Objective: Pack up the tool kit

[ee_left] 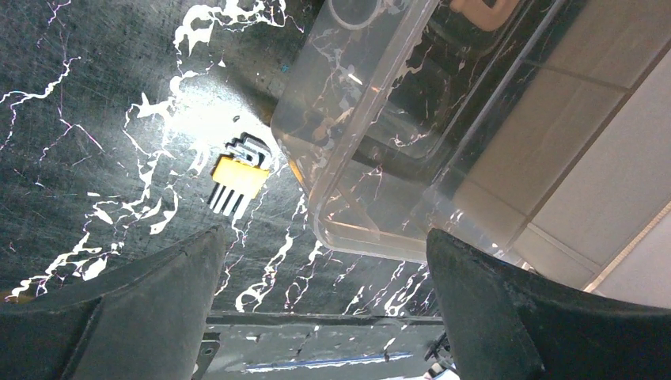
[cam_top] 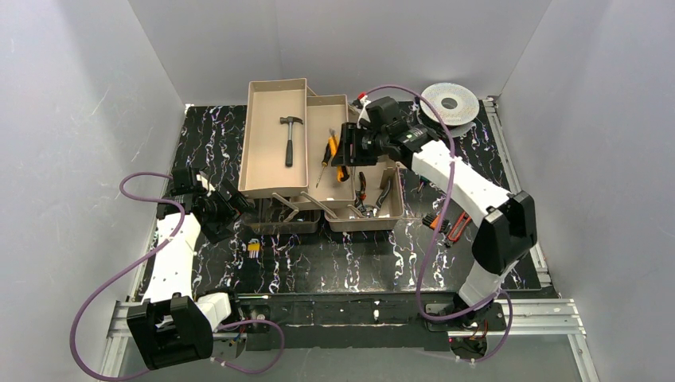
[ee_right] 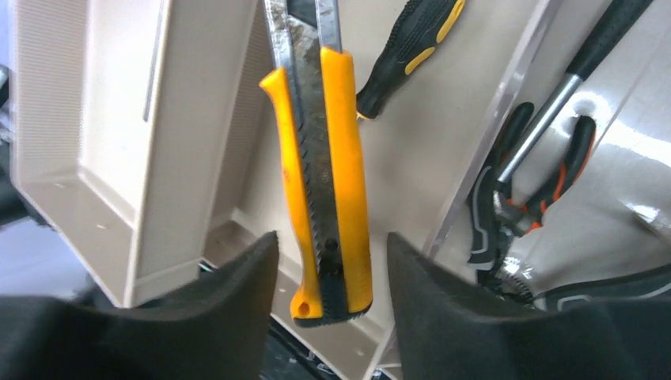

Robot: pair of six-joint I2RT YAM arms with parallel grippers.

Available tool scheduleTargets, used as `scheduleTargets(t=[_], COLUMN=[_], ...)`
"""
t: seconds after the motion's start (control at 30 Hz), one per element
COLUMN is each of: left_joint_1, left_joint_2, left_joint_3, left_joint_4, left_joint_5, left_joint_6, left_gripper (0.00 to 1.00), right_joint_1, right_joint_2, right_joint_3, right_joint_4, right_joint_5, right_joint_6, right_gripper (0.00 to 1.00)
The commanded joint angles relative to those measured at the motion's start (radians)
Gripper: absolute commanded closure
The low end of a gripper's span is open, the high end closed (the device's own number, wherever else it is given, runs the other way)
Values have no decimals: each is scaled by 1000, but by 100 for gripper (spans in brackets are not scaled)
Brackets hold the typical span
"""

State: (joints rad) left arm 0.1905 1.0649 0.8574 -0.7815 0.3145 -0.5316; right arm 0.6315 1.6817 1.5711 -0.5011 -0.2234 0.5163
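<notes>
Above the toolbox tray [ee_right: 411, 142], the right claw [ee_right: 331, 239] straddles the yellow knife [ee_right: 344, 158], released; left claw [ee_left: 324, 232] gapes near lid [ee_left: 372, 142].

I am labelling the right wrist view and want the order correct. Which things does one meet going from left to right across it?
tan tray → yellow knife → screwdriver → pliers

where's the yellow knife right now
In the right wrist view the yellow knife is over the toolbox's middle tray, between the fingers of the right gripper, with the black-and-yellow screwdriver just beside it.
</notes>
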Motion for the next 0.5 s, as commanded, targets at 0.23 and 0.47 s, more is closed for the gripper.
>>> scheduleTargets(t=[0.23,0.47], left_joint_1=[-12,-12], left_joint_2=[-25,-20], left_joint_3=[11,11], left_joint_4=[6,7], left_joint_5=[3,14], left_joint_6=[9,9], left_gripper=[0,1], right_joint_1=[21,-25], right_joint_2=[-61,-255], right_joint_3=[70,-102], right_joint_4=[-43,-208], right_joint_5=[155,545], right_joint_6=[-17,23], right_gripper=[17,17])
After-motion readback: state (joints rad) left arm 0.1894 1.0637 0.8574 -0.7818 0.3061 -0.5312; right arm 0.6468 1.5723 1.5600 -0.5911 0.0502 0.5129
